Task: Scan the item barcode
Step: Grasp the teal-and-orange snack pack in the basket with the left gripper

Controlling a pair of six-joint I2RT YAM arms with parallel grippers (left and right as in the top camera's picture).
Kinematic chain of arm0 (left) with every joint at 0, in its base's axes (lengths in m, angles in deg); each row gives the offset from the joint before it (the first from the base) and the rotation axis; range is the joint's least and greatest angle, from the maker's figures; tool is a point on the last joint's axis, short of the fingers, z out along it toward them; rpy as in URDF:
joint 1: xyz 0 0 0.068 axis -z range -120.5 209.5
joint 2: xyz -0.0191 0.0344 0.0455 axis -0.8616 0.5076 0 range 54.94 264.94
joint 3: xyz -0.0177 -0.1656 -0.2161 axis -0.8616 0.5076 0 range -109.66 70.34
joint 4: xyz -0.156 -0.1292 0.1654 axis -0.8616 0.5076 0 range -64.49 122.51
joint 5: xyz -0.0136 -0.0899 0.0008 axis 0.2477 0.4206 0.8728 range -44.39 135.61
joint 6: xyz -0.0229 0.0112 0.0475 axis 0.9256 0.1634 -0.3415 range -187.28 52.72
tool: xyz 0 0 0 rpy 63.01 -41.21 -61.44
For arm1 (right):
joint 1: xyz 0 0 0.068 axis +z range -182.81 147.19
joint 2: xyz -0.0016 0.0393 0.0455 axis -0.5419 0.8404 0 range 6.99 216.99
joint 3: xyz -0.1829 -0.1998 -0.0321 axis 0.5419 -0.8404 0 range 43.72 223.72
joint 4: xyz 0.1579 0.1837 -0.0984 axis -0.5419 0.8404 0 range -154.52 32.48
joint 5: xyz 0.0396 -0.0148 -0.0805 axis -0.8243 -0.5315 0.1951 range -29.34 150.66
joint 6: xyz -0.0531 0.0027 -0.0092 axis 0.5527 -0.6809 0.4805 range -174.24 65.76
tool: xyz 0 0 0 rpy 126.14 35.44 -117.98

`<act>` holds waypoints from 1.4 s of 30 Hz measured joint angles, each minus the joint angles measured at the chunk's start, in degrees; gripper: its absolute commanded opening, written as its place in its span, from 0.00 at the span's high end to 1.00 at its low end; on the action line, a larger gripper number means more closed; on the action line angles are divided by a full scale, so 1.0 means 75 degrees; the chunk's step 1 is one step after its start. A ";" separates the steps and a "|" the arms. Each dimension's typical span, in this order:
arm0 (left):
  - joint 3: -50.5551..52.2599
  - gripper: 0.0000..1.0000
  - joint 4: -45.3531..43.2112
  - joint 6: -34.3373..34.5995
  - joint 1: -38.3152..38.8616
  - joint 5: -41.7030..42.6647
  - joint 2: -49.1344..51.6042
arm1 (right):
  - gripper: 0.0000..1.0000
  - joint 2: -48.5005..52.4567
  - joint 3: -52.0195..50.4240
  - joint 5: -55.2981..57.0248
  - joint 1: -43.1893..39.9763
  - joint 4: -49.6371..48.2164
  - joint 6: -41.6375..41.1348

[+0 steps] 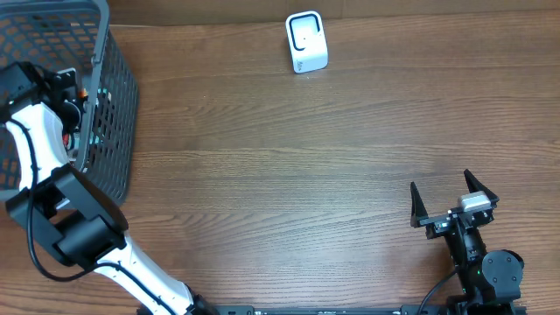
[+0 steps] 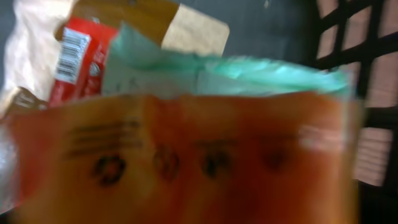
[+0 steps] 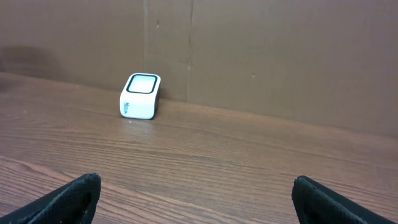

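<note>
**Overhead view:** a wooden counter [image 1: 289, 175] seen from above. At the upper left stands a grey mesh basket [image 1: 118, 96]. Your left arm bends over its rim, with the left hand [image 1: 79, 109] down inside. A small white scanner [image 1: 306, 42] stands at the far edge near the middle, well apart from the basket. Your right hand [image 1: 439, 180] sits at the lower right, fingers spread wide and holding nothing.

**Left wrist view:** a blurred close look into the basket. An orange packet [image 2: 186, 155] fills the lower half, very near the camera. Behind it lie a teal packet [image 2: 217, 68] and a wrapper with a red label [image 2: 73, 53] bearing a barcode. The fingers are out of frame here. The left hand is spread to its widest, and nothing shows it gripping anything. The item to scan is in the basket, not yet lifted. I judge you should settle on one packet, likely the orange one on top, and close on a firm edge rather than the slack middle. Find its barcode before carrying it, so that face can be turned to the scanner's window.

**Right wrist view:** two dark fingertips [image 3: 74, 199] at the bottom corners, wide apart, with wood grain between them. The scanner stands ahead to the left, before a plain brown wall [image 3: 280, 56]. Nothing lies on the counter along the way, so the carry should be unobstructed.
</note>
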 measured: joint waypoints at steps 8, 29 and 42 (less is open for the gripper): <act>0.0015 0.14 0.0221 -0.0026 0.0000 -0.0105 0.0102 | 0.00 0.0000 0.0000 0.0000 0.0000 0.0003 -0.0003; 0.0012 0.73 0.0189 -0.0079 0.0012 -0.0213 0.0125 | 0.00 0.0000 0.0000 0.0003 0.0000 -0.0003 -0.0003; 0.0114 0.73 -0.0079 0.0291 0.0012 -0.0248 -0.2031 | 0.00 0.0000 0.0000 0.0000 0.0000 -0.0003 -0.0003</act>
